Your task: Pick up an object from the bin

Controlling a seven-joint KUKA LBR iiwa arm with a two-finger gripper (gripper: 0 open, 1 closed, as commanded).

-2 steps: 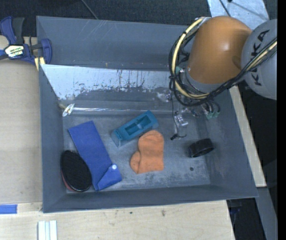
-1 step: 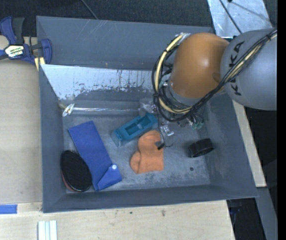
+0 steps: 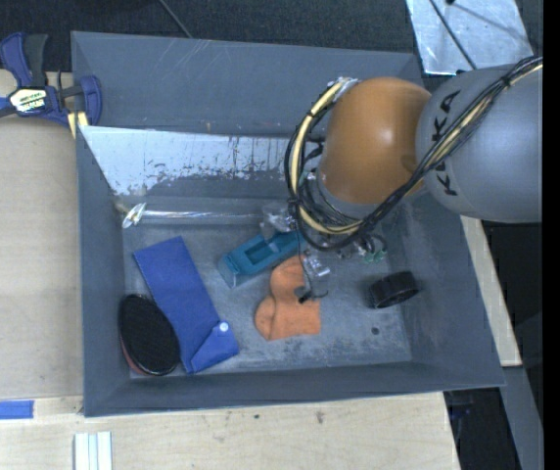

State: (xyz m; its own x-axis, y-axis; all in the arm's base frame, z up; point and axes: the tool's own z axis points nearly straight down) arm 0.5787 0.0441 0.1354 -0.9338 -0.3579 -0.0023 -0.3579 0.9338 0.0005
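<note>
Orange-capped, the arm's wrist (image 3: 373, 140) hangs over the centre-right of the bin (image 3: 251, 76), tipped downward so the gripper (image 3: 311, 280) sits at the upper right edge of an orange soft lump (image 3: 282, 313) at lower centre. Whether it is open or clamped cannot be told, because the wrist hides it. 1 teal block (image 3: 254, 257) lies just left and 1 small black piece (image 3: 393, 289) lies to the right.

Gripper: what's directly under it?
An orange soft lump lies under the gripper, next to a teal block. The gripper hides the lump's upper right part; contact cannot be judged.
</note>
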